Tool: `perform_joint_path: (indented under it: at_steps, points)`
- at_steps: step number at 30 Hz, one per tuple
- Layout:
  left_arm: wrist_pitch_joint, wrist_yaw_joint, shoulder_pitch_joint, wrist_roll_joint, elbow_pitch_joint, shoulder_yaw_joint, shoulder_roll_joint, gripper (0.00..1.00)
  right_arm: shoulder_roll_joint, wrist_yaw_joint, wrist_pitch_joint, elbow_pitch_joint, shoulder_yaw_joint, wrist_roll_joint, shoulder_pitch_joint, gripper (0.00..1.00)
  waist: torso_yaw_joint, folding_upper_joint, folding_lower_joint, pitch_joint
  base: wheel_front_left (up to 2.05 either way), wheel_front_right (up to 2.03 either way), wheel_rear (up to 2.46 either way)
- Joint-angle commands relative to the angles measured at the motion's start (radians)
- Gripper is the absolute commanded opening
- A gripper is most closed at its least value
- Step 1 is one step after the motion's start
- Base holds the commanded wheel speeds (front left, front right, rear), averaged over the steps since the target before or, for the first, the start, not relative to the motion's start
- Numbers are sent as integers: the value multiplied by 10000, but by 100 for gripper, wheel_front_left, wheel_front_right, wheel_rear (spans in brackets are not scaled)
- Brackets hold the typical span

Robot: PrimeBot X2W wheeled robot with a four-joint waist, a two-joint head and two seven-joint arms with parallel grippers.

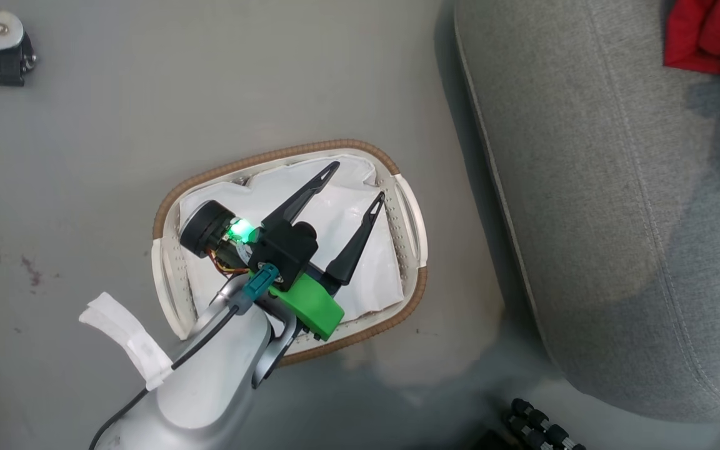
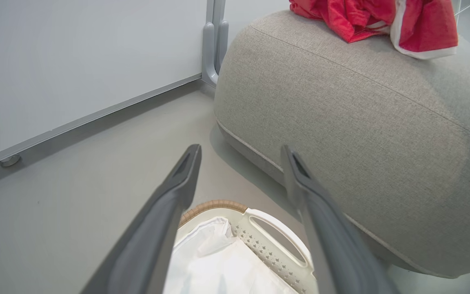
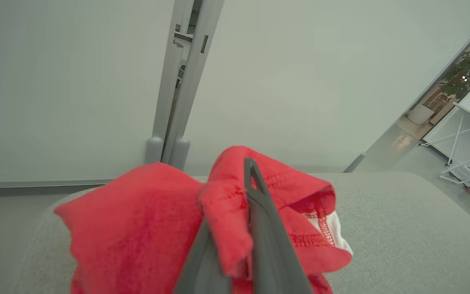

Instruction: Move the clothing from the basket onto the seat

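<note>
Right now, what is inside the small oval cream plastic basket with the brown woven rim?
A crumpled white cloth liner fills the visible part of the basket. The open left gripper and its silver forearm cover the near end, so what lies there cannot be seen.

My left arm (image 1: 210, 375) covers the near side of the basket (image 1: 310, 148). The clothing (image 1: 704, 31) is cut off by the picture's edge, and so is the seat (image 1: 585, 187). Red cloth wraps my right gripper (image 3: 245, 169) and hides one finger's tip. A black bumpy thing (image 1: 544, 425) at the bottom edge I cannot name.
</note>
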Motion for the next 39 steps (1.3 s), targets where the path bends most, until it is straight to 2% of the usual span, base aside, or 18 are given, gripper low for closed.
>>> perform_joint_path:
  at_steps: [1,5,6,7,8,9,18,22,33,39]
  points:
    - [-3,-28,-152,107,-42,0,34,100,81,-14,-45,30,-119,-97,243,0,103,-1,-2,182,0,0,0]
    - [-3,-28,-77,46,-22,-41,7,100,455,-14,-49,-79,-155,-308,610,0,11,-1,-2,80,0,0,0]
    - [-3,-28,-33,28,-13,-58,16,100,517,-14,-49,-116,-165,-321,686,12,-26,-1,-2,31,0,0,0]
    - [-3,-28,4,11,-5,-70,20,100,586,-14,-50,-141,-168,-327,767,42,-55,-1,-2,-11,0,0,0]
    - [-3,-28,56,-15,14,-78,24,100,681,-14,-49,-161,-112,-333,890,96,-89,-1,-2,-75,0,0,0]
    - [-3,-28,92,-31,28,-97,20,100,718,-14,-49,-186,-65,-348,972,100,-112,-1,-2,-128,0,0,0]
    - [-3,-28,377,-213,85,-27,-244,100,847,-15,-51,-1144,944,42,2114,100,-219,-1,-2,-987,0,0,0]
    - [-3,-28,497,-319,77,59,-403,100,632,-15,-51,-1565,1505,305,2472,100,-73,-1,-2,-1486,0,0,0]
    - [-3,-26,1036,-545,153,794,-932,100,282,-15,-52,-2093,2831,836,2536,100,888,-1,-2,-3236,0,0,0]
    - [-3,31,1584,-637,99,1770,-1109,100,722,-15,-52,-2185,2735,993,3070,100,1592,-1,-2,-4032,0,0,0]
